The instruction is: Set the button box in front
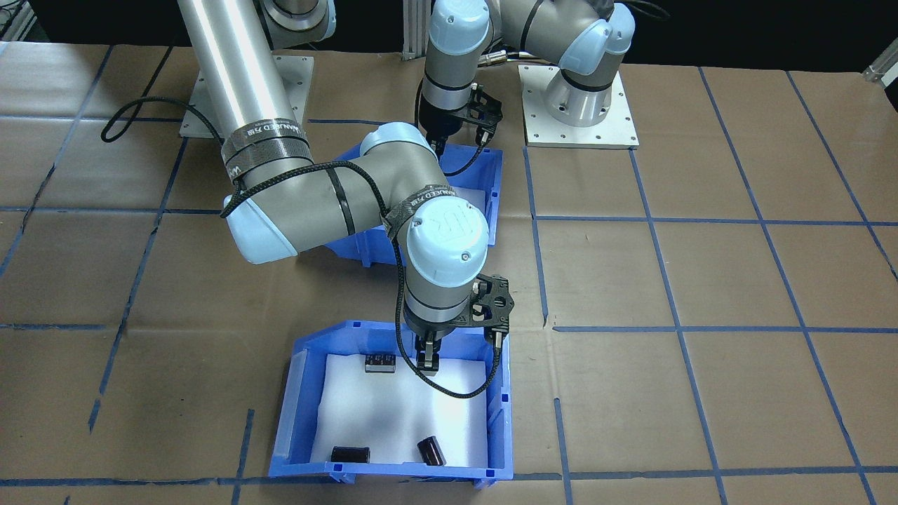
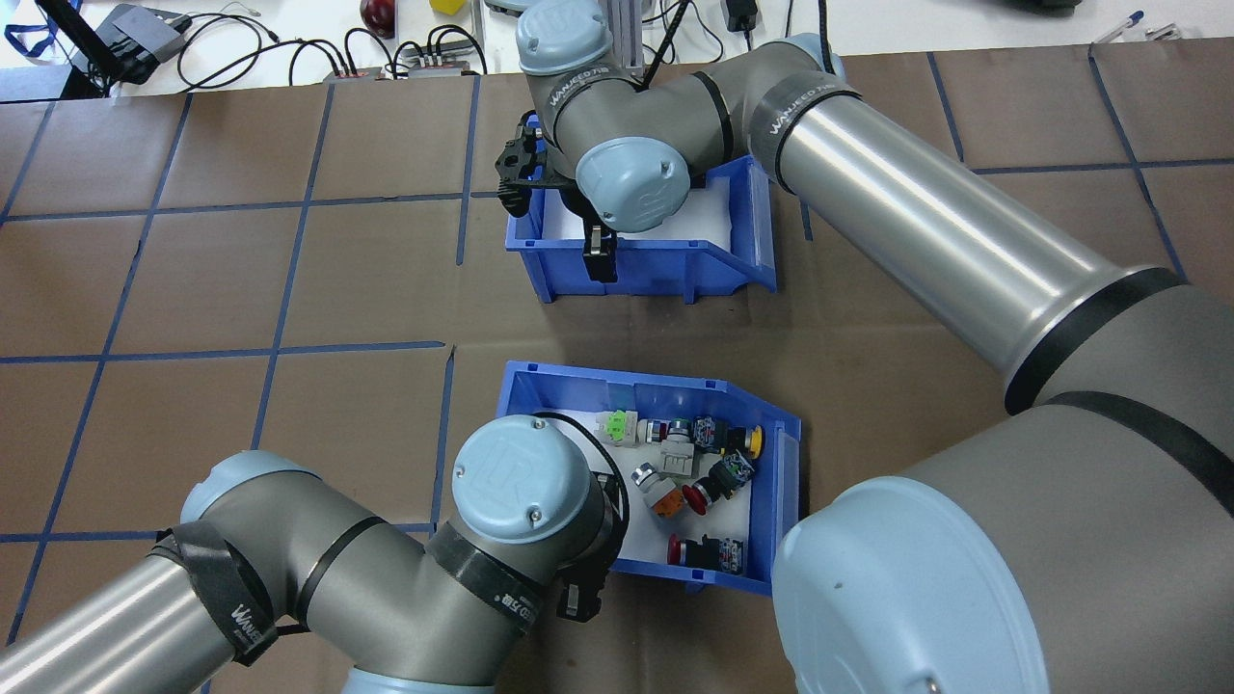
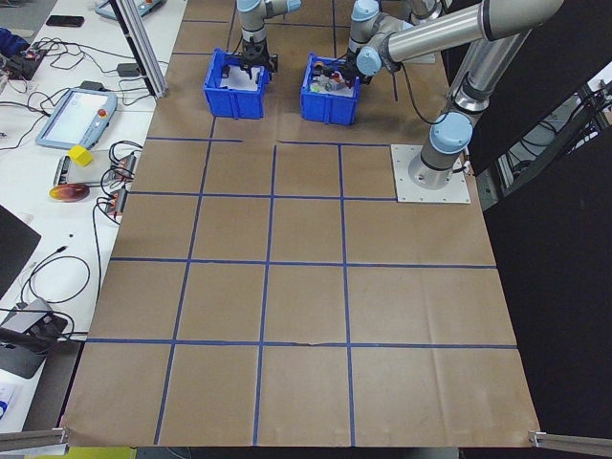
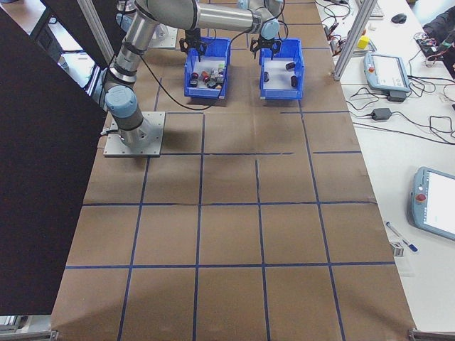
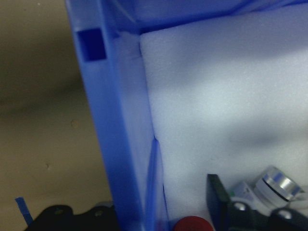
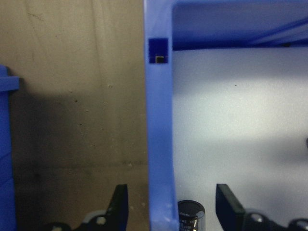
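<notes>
Front-facing view: two blue bins sit on the brown paper-covered table [image 1: 701, 280]. The near bin [image 1: 295, 414] holds three black cylinders, among them one [image 1: 351, 454] at its front wall. The right gripper [image 1: 426, 358] stands over this bin's rear wall. The button box [image 1: 491, 182] lies behind, largely hidden by the right arm's elbow; the left gripper [image 1: 440, 146] is at its rear edge. Bare table spreads wide to either side.

Overhead view: the button box [image 2: 540, 386] is nearer the robot, about eight red, orange, yellow and green switches clustered toward its right half. The left gripper [image 2: 576, 598] straddles its near wall; the other bin [image 2: 665, 265] sits beyond, a strip of table between them, with the right gripper [image 2: 601, 258] on its near wall.

Side views: both bins sit side by side at the far end of the table, the rest of it open.

Left wrist view: the jaws are spread astride the button box wall [image 5: 115, 144], one inside, one outside.

Right wrist view: the jaws are likewise spread apart, straddling the bin wall [image 6: 161, 144], not pressed against it.
</notes>
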You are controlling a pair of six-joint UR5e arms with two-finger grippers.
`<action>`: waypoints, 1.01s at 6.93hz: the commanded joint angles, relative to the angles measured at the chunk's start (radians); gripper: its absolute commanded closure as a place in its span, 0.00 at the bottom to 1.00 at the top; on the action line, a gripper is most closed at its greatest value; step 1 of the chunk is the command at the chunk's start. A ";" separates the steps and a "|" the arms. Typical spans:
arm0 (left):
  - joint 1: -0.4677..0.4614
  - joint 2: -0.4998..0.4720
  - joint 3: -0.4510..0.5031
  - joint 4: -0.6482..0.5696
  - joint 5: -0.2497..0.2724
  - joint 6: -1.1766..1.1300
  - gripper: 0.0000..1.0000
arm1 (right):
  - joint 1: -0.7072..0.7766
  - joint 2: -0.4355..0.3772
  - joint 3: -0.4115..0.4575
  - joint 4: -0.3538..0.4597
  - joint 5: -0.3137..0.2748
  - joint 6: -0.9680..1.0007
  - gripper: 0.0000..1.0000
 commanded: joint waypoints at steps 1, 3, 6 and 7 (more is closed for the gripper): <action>0.013 0.022 0.005 -0.010 0.008 0.027 1.00 | 0.002 -0.002 -0.006 0.000 -0.027 -0.002 0.93; 0.080 0.037 0.038 -0.036 0.040 0.091 1.00 | -0.006 -0.028 -0.061 0.012 -0.070 -0.003 0.94; 0.321 0.144 0.152 -0.287 0.058 0.314 1.00 | -0.143 -0.096 -0.056 0.033 -0.104 -0.124 0.94; 0.395 0.122 0.180 -0.288 0.057 0.400 1.00 | -0.208 -0.126 -0.049 0.053 -0.104 -0.203 0.94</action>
